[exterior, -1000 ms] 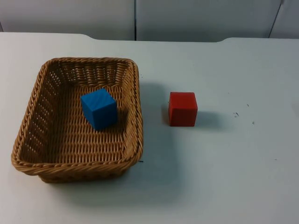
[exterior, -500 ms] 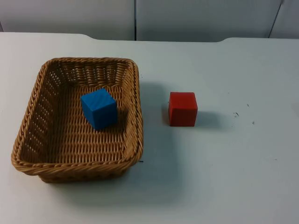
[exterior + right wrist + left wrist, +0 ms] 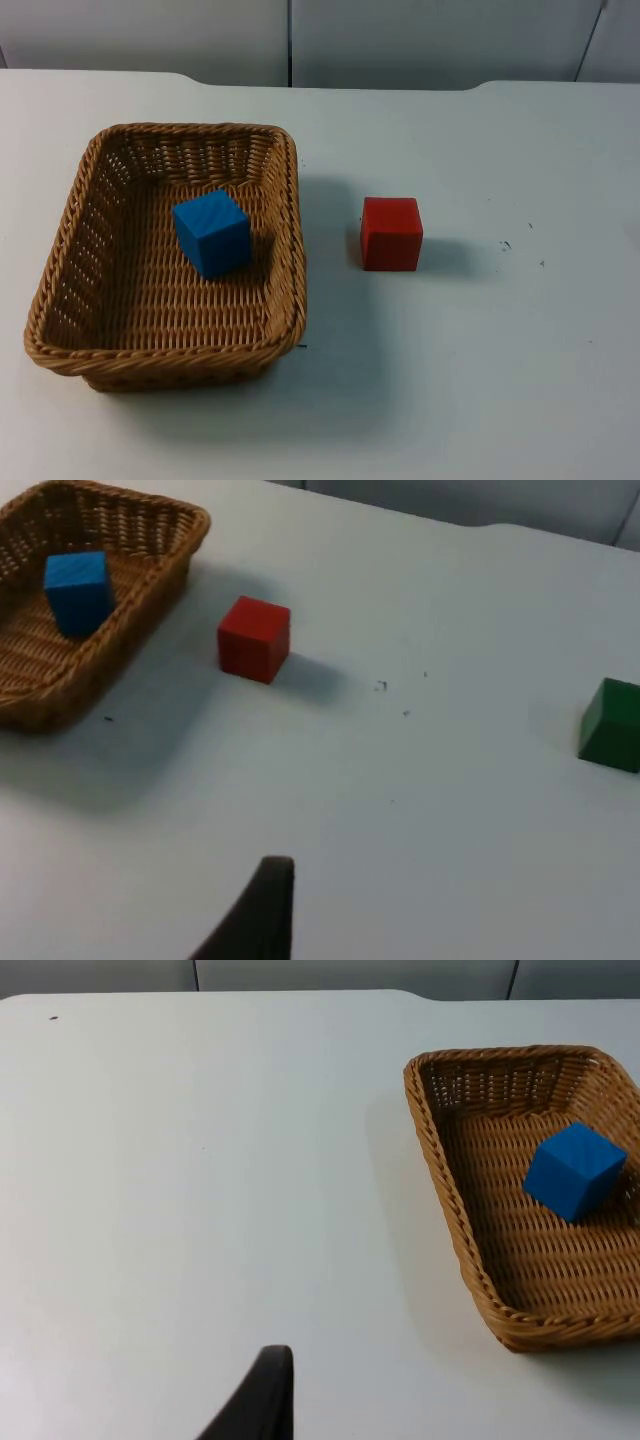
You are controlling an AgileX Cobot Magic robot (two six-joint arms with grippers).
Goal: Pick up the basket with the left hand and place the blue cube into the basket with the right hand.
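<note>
A brown wicker basket [image 3: 60, 270] stands on the white table at the left in the top view. The blue cube [image 3: 211, 232] lies inside it, a little tilted, near the middle of the basket floor. My left gripper [image 3: 265, 1400] hangs over bare table well off to the side of the basket [image 3: 440, 1190], where the blue cube [image 3: 575, 1171] is plain to see. My right gripper [image 3: 262, 910] is held back over the table, far from the basket [image 3: 150, 570] and its blue cube [image 3: 78, 590]. Neither gripper holds anything.
A red cube [image 3: 391, 233] rests on the table just right of the basket, also seen from the right wrist as the red cube [image 3: 254, 639]. A green cube [image 3: 612, 724] sits farther out to the right. The grey partition wall [image 3: 400, 40] closes off the far edge.
</note>
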